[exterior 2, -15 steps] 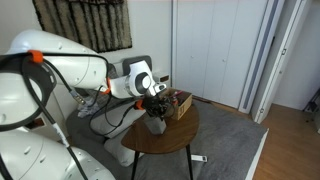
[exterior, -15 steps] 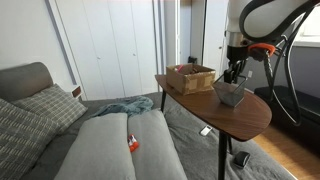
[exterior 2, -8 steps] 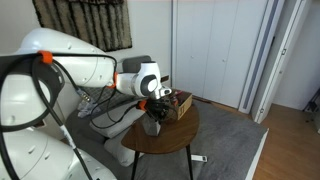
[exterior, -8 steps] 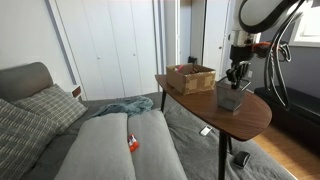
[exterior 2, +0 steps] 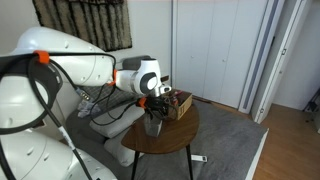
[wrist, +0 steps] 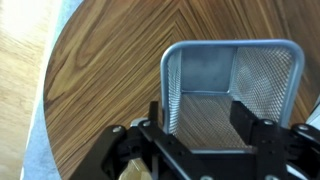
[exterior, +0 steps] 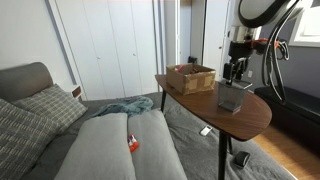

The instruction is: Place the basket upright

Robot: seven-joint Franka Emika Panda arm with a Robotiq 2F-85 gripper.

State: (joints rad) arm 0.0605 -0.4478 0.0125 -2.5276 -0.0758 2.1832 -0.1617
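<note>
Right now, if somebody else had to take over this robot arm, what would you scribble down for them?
The gripper: jaws open, holding nothing, hovering just above the grey mesh basket.
The grey mesh basket: upright, mouth up, on the round wooden table, near the brown cardboard box but apart from it.
Done: the basket appears to stand upright on its own.
Left: probably only to lift the arm clear without knocking it.

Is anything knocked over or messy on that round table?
No, nothing looks odd. The grey basket stands upright, open side up, on the wooden table near the brown box. The gripper hangs above it with open jaws.
</note>
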